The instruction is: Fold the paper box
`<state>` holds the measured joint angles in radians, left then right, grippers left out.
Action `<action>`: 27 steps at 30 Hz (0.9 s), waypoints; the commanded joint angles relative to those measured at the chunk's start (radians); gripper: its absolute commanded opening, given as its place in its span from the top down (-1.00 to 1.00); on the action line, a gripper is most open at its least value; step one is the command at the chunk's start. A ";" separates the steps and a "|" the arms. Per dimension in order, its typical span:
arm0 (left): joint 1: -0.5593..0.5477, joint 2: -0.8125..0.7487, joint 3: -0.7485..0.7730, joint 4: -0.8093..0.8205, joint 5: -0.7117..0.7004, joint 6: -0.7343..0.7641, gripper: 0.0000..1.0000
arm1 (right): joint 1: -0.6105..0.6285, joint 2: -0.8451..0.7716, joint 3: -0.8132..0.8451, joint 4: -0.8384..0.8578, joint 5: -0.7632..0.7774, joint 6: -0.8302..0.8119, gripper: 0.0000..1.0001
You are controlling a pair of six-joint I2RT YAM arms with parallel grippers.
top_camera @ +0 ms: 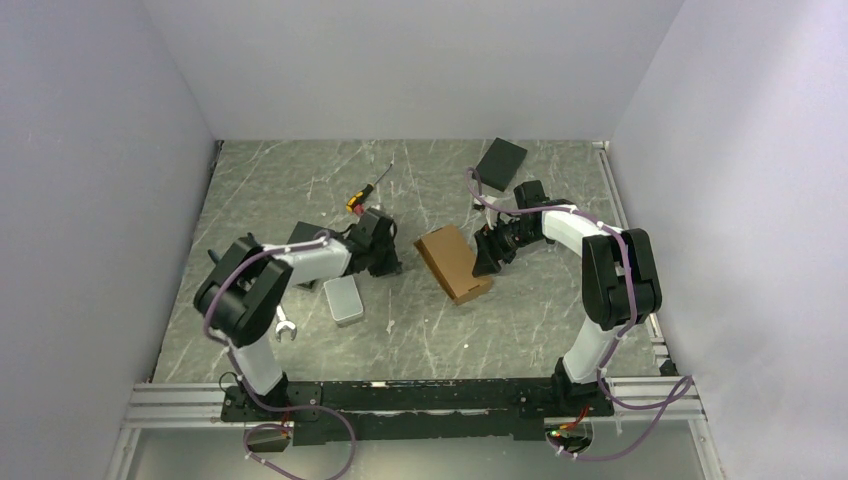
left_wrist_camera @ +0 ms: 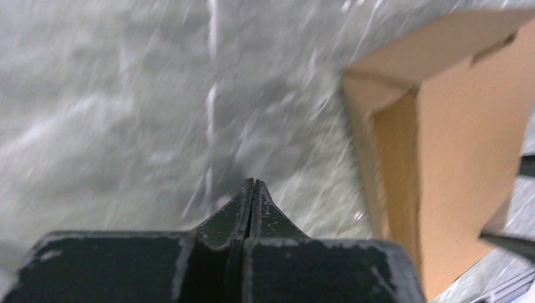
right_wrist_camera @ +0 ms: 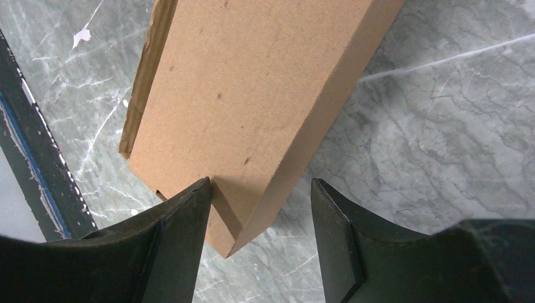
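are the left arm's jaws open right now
No, the left jaws are pressed together tip to tip with nothing between them, clear of the paper box.

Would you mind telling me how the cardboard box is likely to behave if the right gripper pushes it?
The paper box looks thin and hollow, so probably light, apt to slide or pivot on the table. Its loose end flap suggests walls would flex under the right gripper.
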<state>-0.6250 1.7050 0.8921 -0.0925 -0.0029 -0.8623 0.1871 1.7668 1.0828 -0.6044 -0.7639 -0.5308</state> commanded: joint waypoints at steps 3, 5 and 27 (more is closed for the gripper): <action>0.019 0.188 0.270 -0.070 0.048 -0.051 1.00 | 0.030 0.058 -0.011 0.018 0.127 -0.052 -0.23; 0.020 0.249 0.375 -0.115 0.054 -0.053 1.00 | 0.034 0.061 -0.011 0.017 0.130 -0.053 -0.23; 0.024 0.044 0.134 0.062 0.060 0.115 0.87 | -0.003 0.048 0.019 0.022 0.068 0.029 -0.53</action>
<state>-0.6182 1.8210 1.1103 -0.1944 0.0303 -0.7937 0.1997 1.7844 1.0969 -0.5999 -0.7563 -0.5095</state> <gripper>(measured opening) 0.065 0.734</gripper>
